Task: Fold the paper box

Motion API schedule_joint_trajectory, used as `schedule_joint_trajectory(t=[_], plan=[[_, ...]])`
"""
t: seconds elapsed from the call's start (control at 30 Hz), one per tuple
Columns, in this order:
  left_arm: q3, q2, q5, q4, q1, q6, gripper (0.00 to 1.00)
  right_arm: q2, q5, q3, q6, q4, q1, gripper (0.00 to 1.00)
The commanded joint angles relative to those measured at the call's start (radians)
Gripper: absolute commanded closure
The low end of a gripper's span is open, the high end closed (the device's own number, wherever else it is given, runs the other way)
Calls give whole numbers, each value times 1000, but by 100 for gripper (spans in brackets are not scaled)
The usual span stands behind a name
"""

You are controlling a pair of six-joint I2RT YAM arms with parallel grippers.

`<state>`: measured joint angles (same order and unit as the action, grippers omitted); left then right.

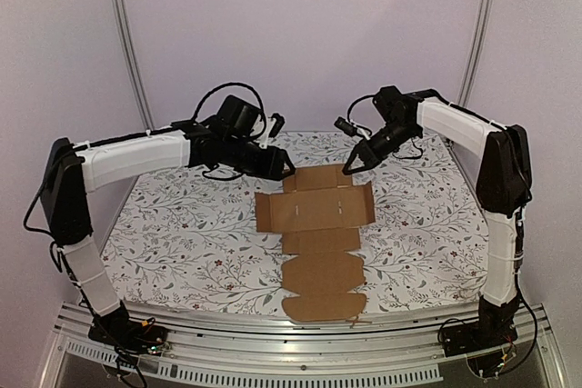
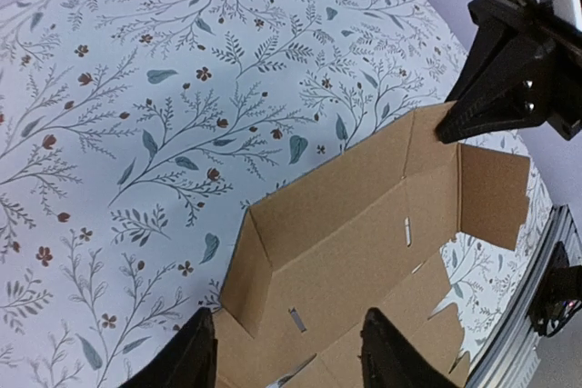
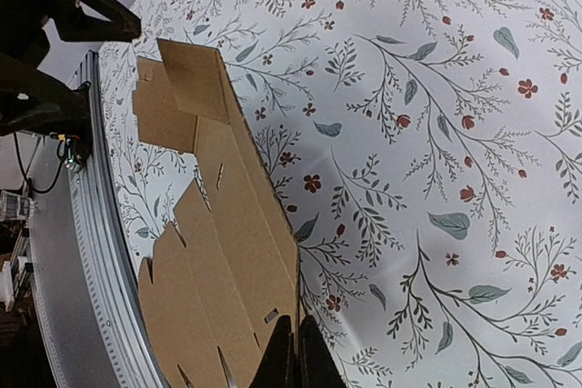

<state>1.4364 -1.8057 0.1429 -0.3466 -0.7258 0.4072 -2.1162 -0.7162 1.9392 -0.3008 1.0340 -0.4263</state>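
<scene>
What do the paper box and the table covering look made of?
The paper box: brown cardboard, matte, likely corrugated; cut slots and creased flaps show. The table covering: white floral print, cloth or vinyl, cannot tell which.

Soft, even light fills all three views, bright with no hard shadows. The flat brown corrugated cardboard box blank [image 1: 314, 211] casts only a faint shadow on the white floral-printed tablecloth [image 1: 182, 233]. The ribbed aluminium rail [image 1: 273, 326] low in the top view glares mildly. Both wrist views bow at their edges. The left gripper's black fingers [image 2: 195, 356] look soft at the bottom edge of their own view.
</scene>
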Motion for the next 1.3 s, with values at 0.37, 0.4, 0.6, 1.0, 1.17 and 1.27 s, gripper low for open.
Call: schedule_joint_trajectory(t=[0.37,0.4,0.6,1.0,1.17,1.27], plan=[[488,-124,172,-551,26,-628,30,-20,-124,186,-234,249,-89,100],[506,-144,191,-568,26,-639,31,-18,-126,185,-230,251,-92,100],[526,-196,272,-577,23,-658,35,3,-122,186,-235,267,-102,100],[556,-276,355,-611,23,-645,73,9,-120,185,-225,259,-105,100],[547,-292,383,-622,25,-632,82,15,-111,184,-207,240,-105,100],[538,-294,404,-619,27,-612,90,22,-92,180,-189,221,-106,96]])
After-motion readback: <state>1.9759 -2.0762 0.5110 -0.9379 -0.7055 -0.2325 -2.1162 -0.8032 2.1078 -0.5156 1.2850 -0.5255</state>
